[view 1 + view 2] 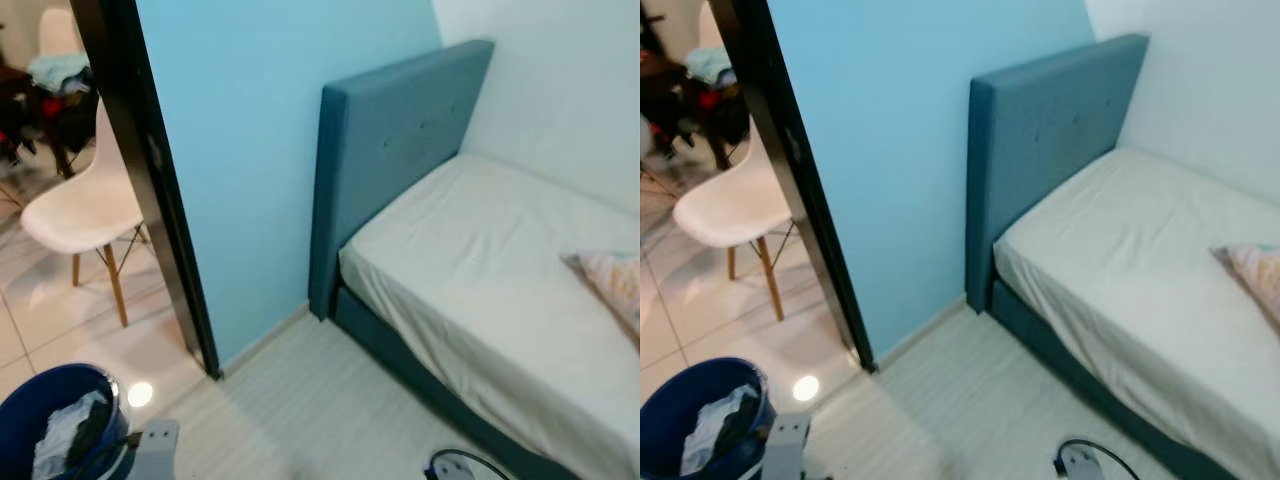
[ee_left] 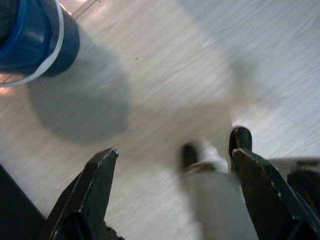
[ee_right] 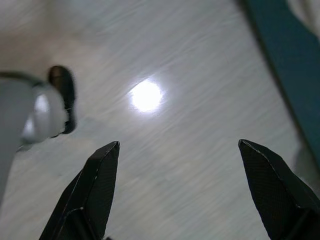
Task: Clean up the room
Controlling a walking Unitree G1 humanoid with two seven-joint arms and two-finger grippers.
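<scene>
At the bedroom doorway, both arms are moving, each gripper spread wide and empty over the pale floor.
Judging by the blue bucket (image 1: 55, 420) of rags at the robot's left, face the bed (image 1: 480, 280) squarely, then reach for the pillow (image 1: 612, 283).

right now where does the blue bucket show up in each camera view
Left eye view: the blue bucket sits in the bottom left corner, with cloths in it.
Right eye view: bottom left corner again, below the white chair.
Left wrist view: top left corner, on the pale floor, beyond the open left gripper.
Right wrist view: not in it.
Shared landmark: the pale wood-look floor.
</scene>
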